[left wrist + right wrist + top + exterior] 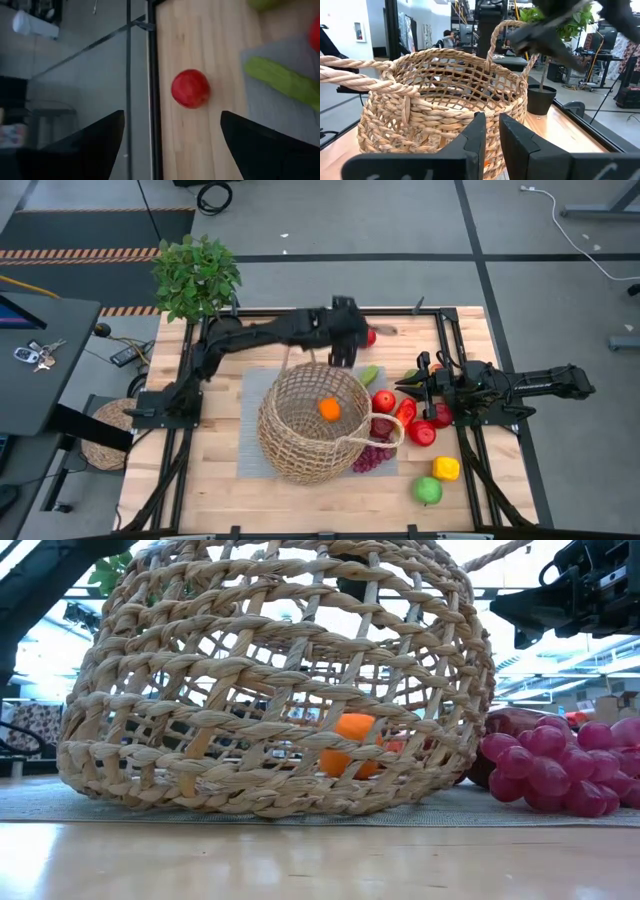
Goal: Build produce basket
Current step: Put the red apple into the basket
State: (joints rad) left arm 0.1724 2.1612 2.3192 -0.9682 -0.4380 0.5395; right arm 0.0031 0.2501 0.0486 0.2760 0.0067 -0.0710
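Note:
The tan wicker basket stands on a grey mat at the table's middle, with an orange inside it. More produce lies to its right: red apples, a red pepper, purple grapes, a yellow piece and a green apple. A single red fruit lies on the bare wood by the far edge. My left gripper hangs open above it, touching nothing. My right gripper waits shut at the right, level, facing the basket.
A leafy potted plant stands at the table's far left corner. A long green vegetable lies on the mat's far edge, near the red fruit. The black frame rail runs along the table's far edge, just beyond that fruit.

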